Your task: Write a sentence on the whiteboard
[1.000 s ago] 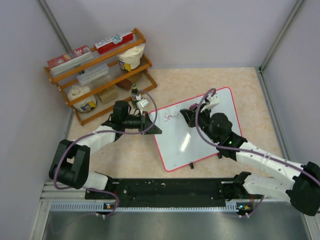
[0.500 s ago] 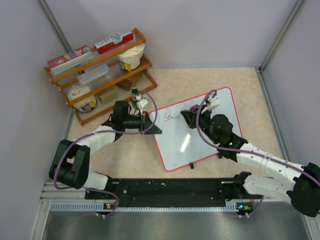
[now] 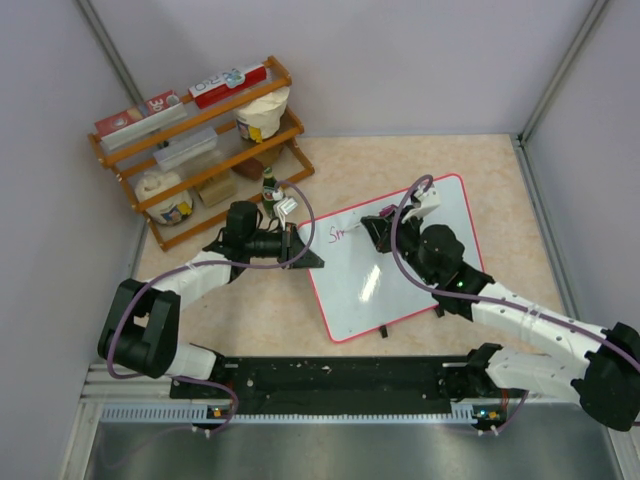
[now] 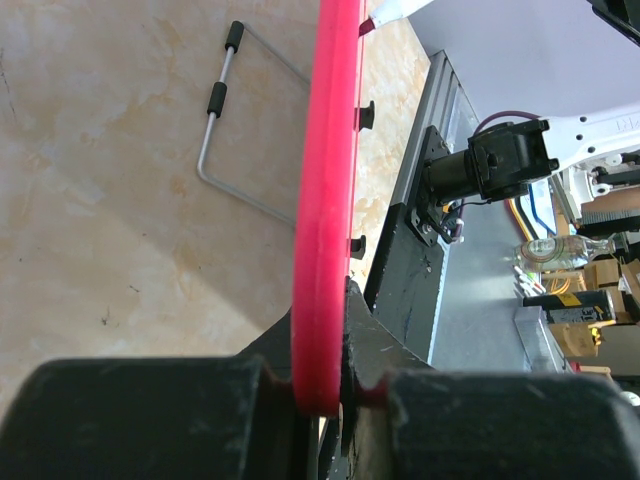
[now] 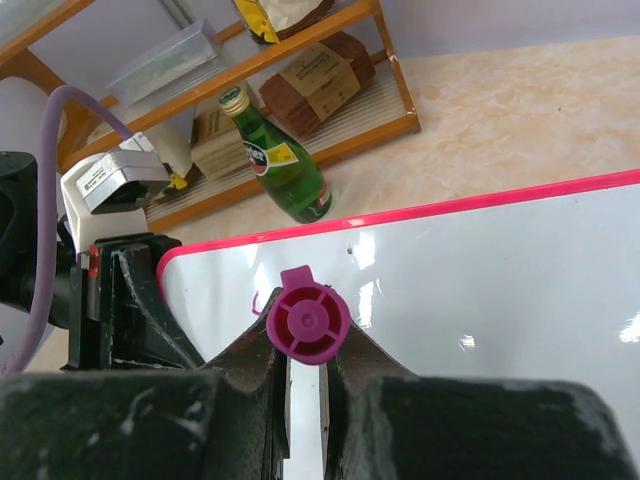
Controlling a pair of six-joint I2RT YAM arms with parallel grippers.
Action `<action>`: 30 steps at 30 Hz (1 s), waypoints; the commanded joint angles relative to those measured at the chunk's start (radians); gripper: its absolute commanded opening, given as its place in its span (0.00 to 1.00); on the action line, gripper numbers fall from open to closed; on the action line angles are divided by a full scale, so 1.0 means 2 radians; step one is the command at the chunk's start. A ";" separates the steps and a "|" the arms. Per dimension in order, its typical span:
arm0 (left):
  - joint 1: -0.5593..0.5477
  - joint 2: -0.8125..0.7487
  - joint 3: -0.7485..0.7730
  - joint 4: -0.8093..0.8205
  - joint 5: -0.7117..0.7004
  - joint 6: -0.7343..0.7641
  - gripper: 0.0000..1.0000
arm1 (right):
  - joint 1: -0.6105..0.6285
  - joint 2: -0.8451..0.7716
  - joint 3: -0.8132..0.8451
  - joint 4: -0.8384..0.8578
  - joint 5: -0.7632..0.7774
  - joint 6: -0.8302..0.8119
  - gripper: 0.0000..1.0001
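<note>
Right pincer tight around magenta marker at whiteboard

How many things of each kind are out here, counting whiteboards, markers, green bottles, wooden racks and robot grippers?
whiteboard: 1
marker: 1
green bottle: 1
wooden rack: 1
grippers: 2, left gripper and right gripper
Total: 6

a beige marbled worktop sits between plain pale lilac walls with grey metal posts. at its far left corner stands an orange wooden rack of boxes and jars, with a green bottle in front of it.
</note>
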 commanded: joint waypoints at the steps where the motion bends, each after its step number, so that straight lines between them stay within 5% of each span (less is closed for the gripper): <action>1: -0.027 0.014 -0.026 -0.059 -0.072 0.110 0.00 | -0.011 0.010 0.019 -0.007 0.033 -0.010 0.00; 30: -0.029 0.019 -0.022 -0.063 -0.072 0.112 0.00 | -0.021 -0.007 -0.031 -0.031 0.001 0.007 0.00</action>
